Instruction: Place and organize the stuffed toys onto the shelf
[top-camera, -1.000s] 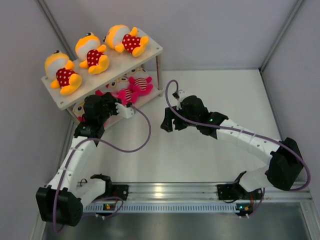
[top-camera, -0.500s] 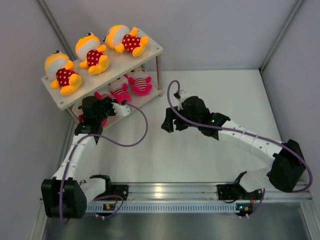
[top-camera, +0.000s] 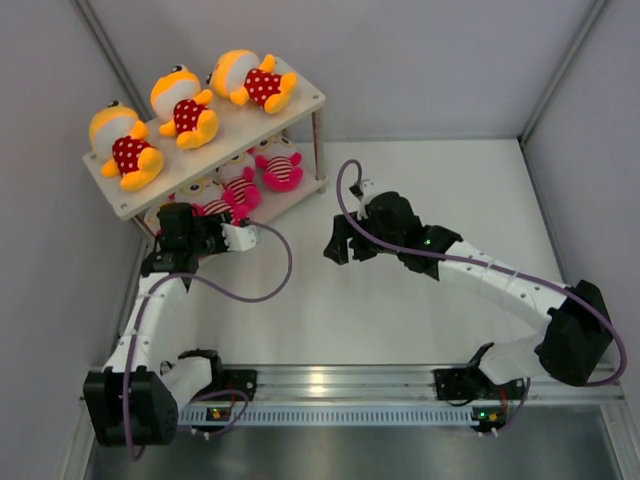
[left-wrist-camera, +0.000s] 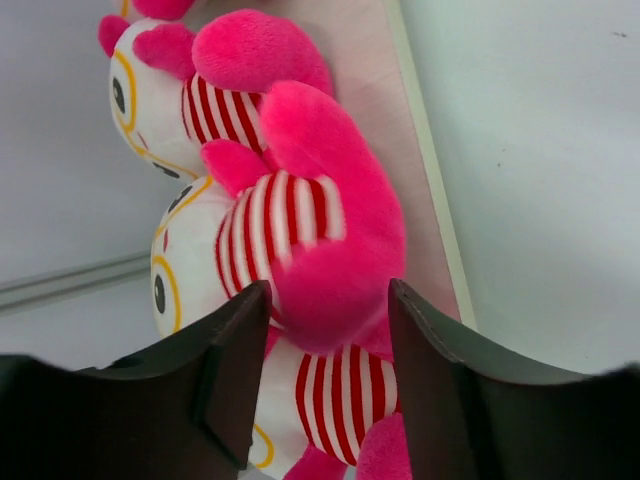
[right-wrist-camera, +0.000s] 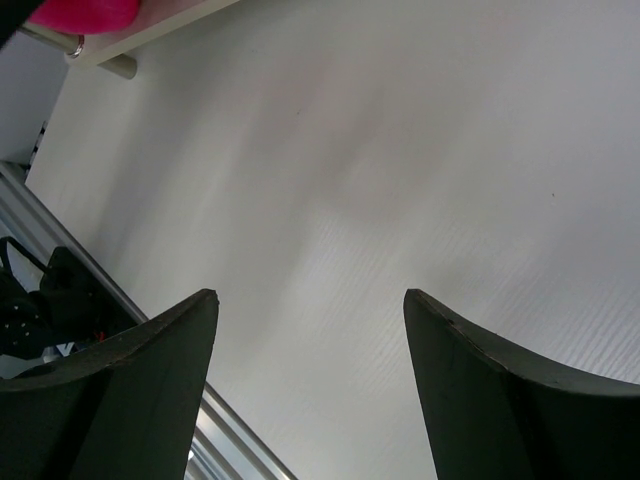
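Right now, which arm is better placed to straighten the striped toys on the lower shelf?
Left. Its gripper flanks a striped toy on the shelf, lower tier; the right gripper hangs open over the table, apart from the shelf.

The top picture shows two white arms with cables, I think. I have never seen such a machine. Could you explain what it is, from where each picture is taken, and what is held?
It is a robot with two jointed arms, each ending in a two-finger gripper. The top picture looks down from above; the other two come from cameras on the wrists. On the table stands a shelf, with three orange toys on its upper board and striped pink toys on the lower one. The left gripper has its two fingers on either side of one striped toy's pink limb; I cannot tell whether it squeezes. The right gripper is open and holds nothing.
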